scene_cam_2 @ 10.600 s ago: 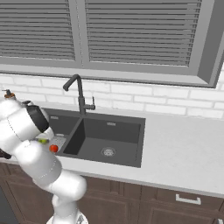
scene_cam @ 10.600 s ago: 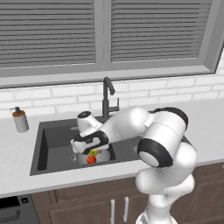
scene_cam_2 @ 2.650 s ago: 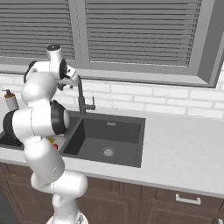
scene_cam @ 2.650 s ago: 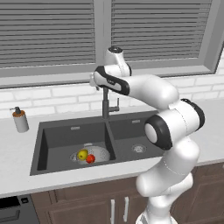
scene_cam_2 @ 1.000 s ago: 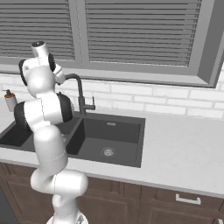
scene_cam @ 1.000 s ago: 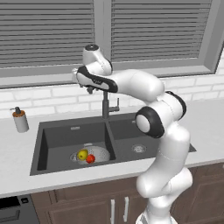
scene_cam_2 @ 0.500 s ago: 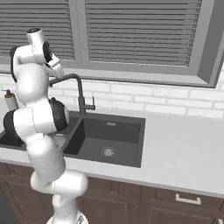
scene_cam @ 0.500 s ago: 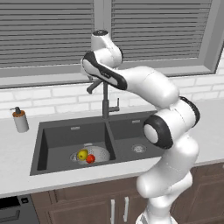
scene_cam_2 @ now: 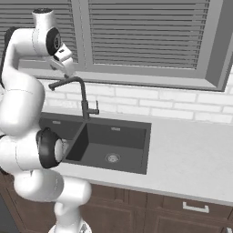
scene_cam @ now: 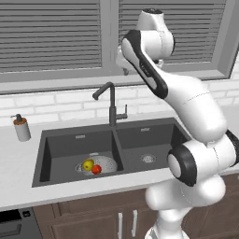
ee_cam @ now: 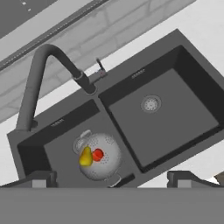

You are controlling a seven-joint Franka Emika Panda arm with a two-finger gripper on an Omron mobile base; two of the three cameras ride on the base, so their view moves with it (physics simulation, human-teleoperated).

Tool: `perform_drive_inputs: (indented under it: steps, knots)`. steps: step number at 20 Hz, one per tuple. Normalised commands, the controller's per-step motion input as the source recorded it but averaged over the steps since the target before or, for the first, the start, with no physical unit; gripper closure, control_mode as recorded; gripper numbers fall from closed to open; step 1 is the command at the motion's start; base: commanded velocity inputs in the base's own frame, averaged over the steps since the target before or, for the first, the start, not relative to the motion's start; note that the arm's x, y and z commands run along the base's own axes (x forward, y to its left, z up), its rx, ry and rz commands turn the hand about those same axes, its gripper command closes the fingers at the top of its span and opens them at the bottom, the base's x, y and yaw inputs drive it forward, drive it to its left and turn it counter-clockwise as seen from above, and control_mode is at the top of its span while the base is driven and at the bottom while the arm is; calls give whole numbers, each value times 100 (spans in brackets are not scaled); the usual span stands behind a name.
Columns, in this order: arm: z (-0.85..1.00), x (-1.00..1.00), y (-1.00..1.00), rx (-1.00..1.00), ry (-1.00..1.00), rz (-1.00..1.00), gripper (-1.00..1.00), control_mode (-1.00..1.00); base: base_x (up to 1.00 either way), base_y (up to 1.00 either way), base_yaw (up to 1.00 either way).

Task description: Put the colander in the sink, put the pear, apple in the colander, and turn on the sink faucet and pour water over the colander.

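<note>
The colander (scene_cam: pixel 103 162) sits in the left basin of the dark sink (scene_cam: pixel 154 135). Inside it lie the yellow-green pear (scene_cam: pixel 87 165) and the red apple (scene_cam: pixel 96 169), touching each other. The faucet (scene_cam: pixel 112 105) rises behind the divider, its spout bent toward the left basin. My gripper (scene_cam: pixel 124 70) hangs open and empty, high above the faucet near the window sill. It appears in the right base view too, gripper (scene_cam_2: pixel 69 72) just above the faucet (scene_cam_2: pixel 83 98). The hand view looks down on the colander (ee_cam: pixel 105 168), pear (ee_cam: pixel 85 156), apple (ee_cam: pixel 98 154), faucet (ee_cam: pixel 43 74) and sink (ee_cam: pixel 175 109), with my gripper (ee_cam: pixel 111 179) wide apart.
A soap dispenser (scene_cam: pixel 20 128) stands on the counter left of the sink. The window sill and blinds run close behind my hand. The right basin holds only its drain (scene_cam: pixel 148 158). Pale counter (scene_cam_2: pixel 191 154) stretches to the right.
The upper arm and hand have swung to the right and higher over the faucet. The gripper stays open. The colander and fruit have not moved.
</note>
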Motion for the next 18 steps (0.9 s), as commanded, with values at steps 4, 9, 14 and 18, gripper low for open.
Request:
perform_drive_inputs:
  steps: [4, 9, 14, 18]
  knots:
    - [-10, -68, -100, 16, 0, 2, -100, -100, 0, 0, 0]
    - [-66, -3, -88, 25, 0, 14, -100, -100, 0, 0, 0]
    - [-81, 29, -40, 24, 0, 21, -100, -100, 0, 0, 0]
    - [-72, 50, -4, 16, 0, 18, -100, -100, 0, 0, 0]
